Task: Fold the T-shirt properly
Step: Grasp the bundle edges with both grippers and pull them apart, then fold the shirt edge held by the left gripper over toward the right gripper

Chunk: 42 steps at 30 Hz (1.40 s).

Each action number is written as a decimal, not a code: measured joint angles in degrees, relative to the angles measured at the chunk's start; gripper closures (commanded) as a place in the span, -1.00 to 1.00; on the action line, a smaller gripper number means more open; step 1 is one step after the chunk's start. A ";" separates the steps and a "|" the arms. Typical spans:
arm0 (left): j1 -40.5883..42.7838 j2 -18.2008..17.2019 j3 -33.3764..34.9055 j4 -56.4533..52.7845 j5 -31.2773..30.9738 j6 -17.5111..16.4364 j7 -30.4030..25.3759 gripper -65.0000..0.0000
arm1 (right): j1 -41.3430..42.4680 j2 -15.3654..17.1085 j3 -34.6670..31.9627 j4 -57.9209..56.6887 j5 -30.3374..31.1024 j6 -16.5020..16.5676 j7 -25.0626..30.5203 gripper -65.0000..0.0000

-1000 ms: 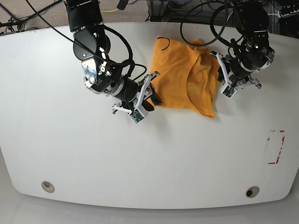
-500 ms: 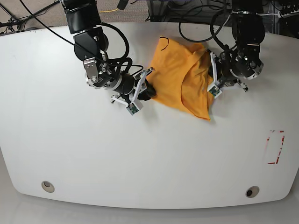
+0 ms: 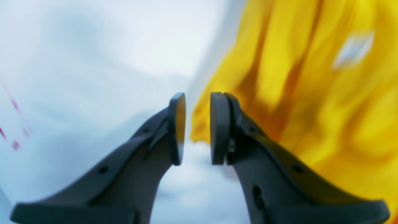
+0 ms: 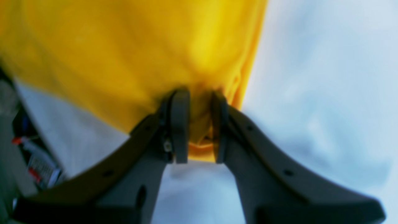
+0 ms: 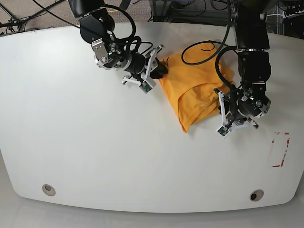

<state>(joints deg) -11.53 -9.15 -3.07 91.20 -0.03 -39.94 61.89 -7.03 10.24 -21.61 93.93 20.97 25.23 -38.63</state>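
T-shirt [image 5: 197, 88] between grippers: right gripper [image 4: 199, 130] clamps edge; left gripper [image 3: 197, 129] slightly apart, empty.

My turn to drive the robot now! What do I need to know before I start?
Right gripper: shut on the T-shirt, pinching an edge of the cloth.
Left gripper: jaws slightly apart with nothing between them, beside the shirt's edge; the view is blurry.
T-shirt: bunched and creased at the far middle of the white table, an arm's black cable hanging in front of it.
Done: no neat fold yet.
Left: spread the shirt flat, then fold it.
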 measured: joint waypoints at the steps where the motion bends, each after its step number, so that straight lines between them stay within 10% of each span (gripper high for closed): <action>1: 0.09 0.22 0.09 1.84 -0.37 -0.07 -0.04 0.65 | -0.44 0.00 -1.14 0.72 -0.02 0.04 -0.20 0.64; 8: 6.16 -0.85 -0.85 16.96 -0.04 0.02 -0.31 0.61 | -1.62 -2.29 -0.81 5.42 0.26 0.07 -0.90 0.64; 14: 13.62 -1.90 -8.90 20.20 -1.97 -0.35 5.84 0.02 | -0.31 -1.81 -0.44 6.73 -0.20 0.04 -2.32 0.64; 19: 16.61 0.61 -24.74 20.28 -15.39 -0.15 6.25 -0.34 | 0.24 -1.97 -0.76 6.75 0.17 0.39 -4.96 0.64; 42: 14.56 2.75 -30.77 -1.75 -34.82 0.02 9.29 -0.34 | -0.07 -1.97 -0.90 6.80 0.24 0.46 -5.07 0.64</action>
<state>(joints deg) 3.03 -6.39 -33.85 89.45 -34.85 -39.92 71.18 -7.09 8.27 -22.50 100.73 21.21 25.69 -43.70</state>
